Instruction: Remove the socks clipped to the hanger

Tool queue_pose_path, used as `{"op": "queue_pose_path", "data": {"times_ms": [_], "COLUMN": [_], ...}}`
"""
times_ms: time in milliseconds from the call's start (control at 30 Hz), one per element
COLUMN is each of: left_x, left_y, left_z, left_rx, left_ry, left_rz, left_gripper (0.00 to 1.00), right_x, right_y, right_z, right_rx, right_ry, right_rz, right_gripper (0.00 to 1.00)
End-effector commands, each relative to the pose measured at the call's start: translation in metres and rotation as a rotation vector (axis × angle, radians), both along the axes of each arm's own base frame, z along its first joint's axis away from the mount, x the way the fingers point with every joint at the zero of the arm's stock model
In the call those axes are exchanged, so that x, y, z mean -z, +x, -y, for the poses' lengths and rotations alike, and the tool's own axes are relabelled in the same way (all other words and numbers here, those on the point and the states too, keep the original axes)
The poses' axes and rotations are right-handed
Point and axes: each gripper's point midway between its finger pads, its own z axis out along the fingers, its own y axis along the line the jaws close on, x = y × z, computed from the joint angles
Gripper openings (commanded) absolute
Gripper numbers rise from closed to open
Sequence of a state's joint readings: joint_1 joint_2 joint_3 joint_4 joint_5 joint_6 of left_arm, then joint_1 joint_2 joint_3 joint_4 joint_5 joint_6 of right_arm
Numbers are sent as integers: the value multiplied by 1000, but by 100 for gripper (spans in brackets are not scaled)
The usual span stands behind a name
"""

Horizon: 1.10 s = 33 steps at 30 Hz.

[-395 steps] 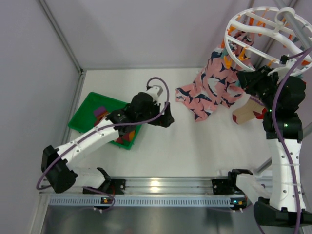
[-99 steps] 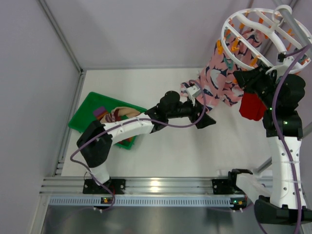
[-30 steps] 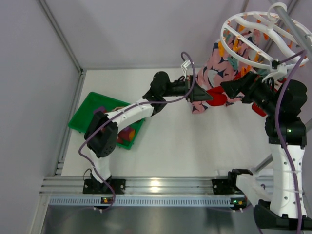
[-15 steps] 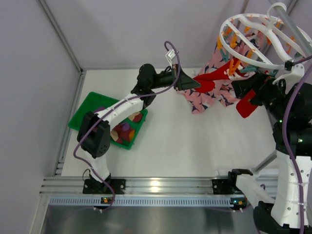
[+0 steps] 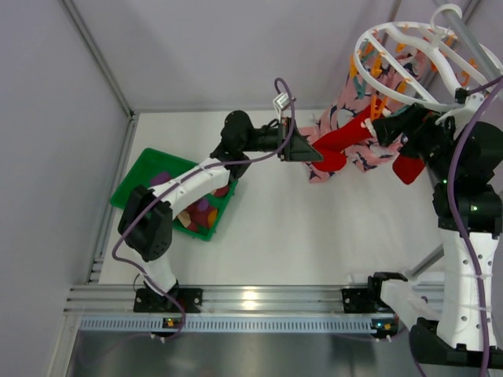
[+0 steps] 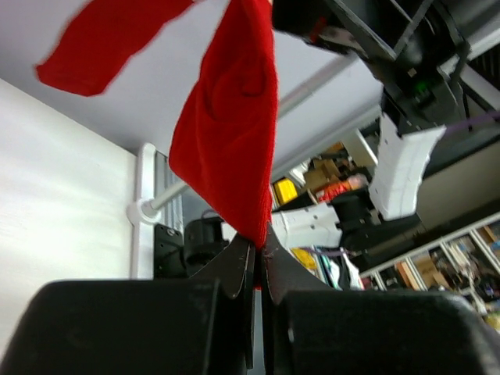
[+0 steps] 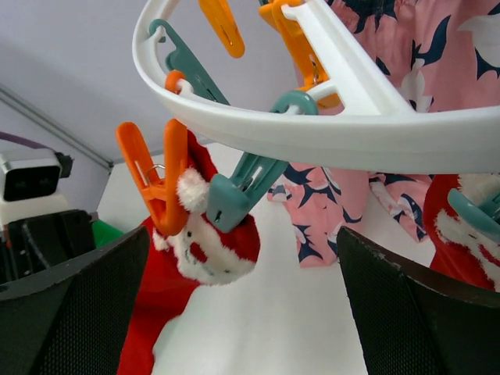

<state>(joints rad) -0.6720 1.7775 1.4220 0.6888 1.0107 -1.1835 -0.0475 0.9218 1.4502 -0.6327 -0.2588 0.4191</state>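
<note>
Left jaws pinch the red sock [image 6: 230,141], its tip hidden between them.

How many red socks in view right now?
2. One long bright red sock stretches from the round white plastic hanger to the left tool, shut on its end. Another red sock hangs beneath the hanger's right side. More may be hidden.
</note>
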Motion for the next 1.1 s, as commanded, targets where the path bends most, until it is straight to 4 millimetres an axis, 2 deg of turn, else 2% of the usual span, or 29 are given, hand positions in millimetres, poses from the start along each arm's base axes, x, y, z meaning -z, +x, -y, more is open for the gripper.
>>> {"op": "queue_pose_path", "data": {"times_ms": [0, 133, 333, 533, 600, 633, 667, 867, 1067], "left_x": [-27, -18, -10, -8, -8, -7, -7, -1, 9], "left_y": [-43, -66, -84, -90, -91, -92, -93, -93, -88], "left_z": [-14, -9, 1, 2, 3, 3, 3, 5, 10], "left_rx": [107, 213, 304, 333, 335, 338, 341, 349, 349], "left_ry": [-44, -19, 3, 13, 12, 13, 13, 24, 37], "left_rz": [110, 112, 102, 91, 93, 94, 93, 81, 63], "left_gripper": [0, 0, 0, 0, 0, 0, 0, 0, 0], "right_x": [-26, -31, -43, -55, -54, -63, -59, -73, -85], "right_y": [4, 5, 0, 4, 6, 3, 5, -4, -20], "right_z": [-7, -10, -11, -12, -16, -17, -19, -34, -27], "right_rx": [-28, -39, -41, -53, -72, -80, -91, -189, -150], "right_ry": [23, 36, 57, 68, 81, 84, 94, 124, 108], "right_rz": [127, 163, 216, 271, 280, 326, 325, 407, 470], "right_gripper": [97, 93, 88, 80, 78, 77, 76, 72, 67]}}
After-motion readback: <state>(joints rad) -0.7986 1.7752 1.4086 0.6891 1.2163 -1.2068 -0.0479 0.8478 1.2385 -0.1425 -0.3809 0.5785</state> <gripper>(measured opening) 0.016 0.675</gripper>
